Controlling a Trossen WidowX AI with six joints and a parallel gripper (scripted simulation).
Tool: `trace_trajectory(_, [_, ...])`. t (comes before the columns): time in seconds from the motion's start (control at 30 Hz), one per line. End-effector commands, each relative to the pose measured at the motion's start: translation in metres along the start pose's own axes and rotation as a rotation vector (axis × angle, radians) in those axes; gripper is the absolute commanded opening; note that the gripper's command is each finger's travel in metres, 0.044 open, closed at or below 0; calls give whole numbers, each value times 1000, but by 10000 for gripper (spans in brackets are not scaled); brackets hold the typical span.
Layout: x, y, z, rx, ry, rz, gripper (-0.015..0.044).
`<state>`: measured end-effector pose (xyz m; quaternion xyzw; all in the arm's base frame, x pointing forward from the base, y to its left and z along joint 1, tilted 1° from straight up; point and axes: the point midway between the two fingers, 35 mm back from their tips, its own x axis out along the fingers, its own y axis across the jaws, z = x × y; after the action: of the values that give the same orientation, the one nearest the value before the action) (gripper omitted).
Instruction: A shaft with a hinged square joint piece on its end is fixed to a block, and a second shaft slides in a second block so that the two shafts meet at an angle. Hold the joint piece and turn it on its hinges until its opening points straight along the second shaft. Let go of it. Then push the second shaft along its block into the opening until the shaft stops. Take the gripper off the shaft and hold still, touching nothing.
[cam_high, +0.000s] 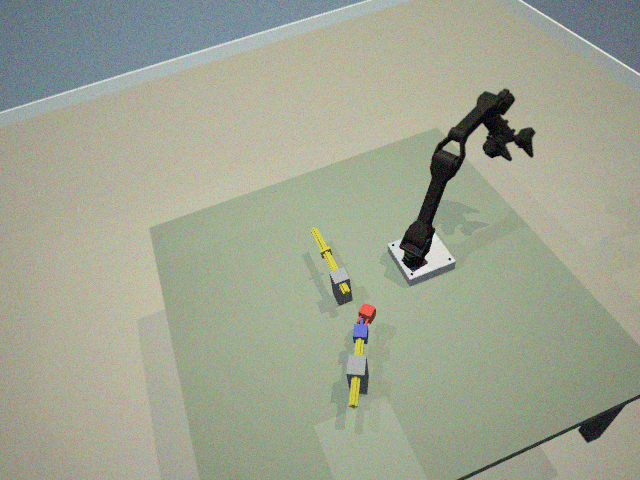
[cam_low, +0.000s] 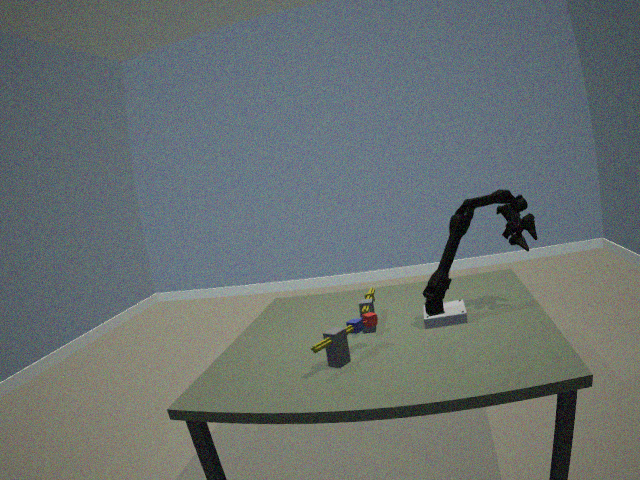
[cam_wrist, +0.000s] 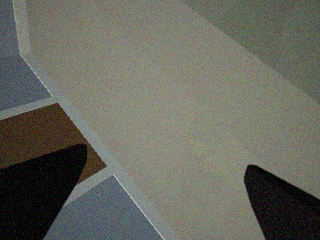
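Observation:
The red joint piece (cam_high: 367, 313) (cam_low: 369, 319) sits beyond the blue part (cam_high: 360, 333) (cam_low: 354, 325) on the first yellow shaft (cam_high: 354, 391) (cam_low: 321, 345). This shaft passes through the first grey block (cam_high: 356, 364) (cam_low: 338, 353). The red piece leans to the right in the top view, away from the second shaft's line; its opening cannot be made out. The second yellow shaft (cam_high: 330, 262) (cam_low: 371, 292), with a collar, runs through the second grey block (cam_high: 340, 276), its short end apart from the red piece. My gripper (cam_high: 521, 157) (cam_low: 532, 244) (cam_wrist: 166, 161) is open and empty, raised far from both shafts.
The arm's white base plate (cam_high: 439, 258) (cam_low: 448, 316) stands on the green table (cam_high: 491, 335) (cam_low: 439, 377), right of the second block. The wrist view shows floor (cam_wrist: 150, 90), walls and a table corner (cam_wrist: 280, 35), with no shaft or joint piece.

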<state>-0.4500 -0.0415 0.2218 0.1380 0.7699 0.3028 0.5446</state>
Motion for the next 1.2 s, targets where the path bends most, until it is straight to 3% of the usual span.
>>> trace_trajectory(0.0, [-12, -13, 1, -79, 23, -23, 440])
trace_trajectory(0.57, [-107, -119, 16, -601, 227, -121, 440])
trace_trajectory(1.17, [-197, -207, 77, -1142, 452, -150, 440])
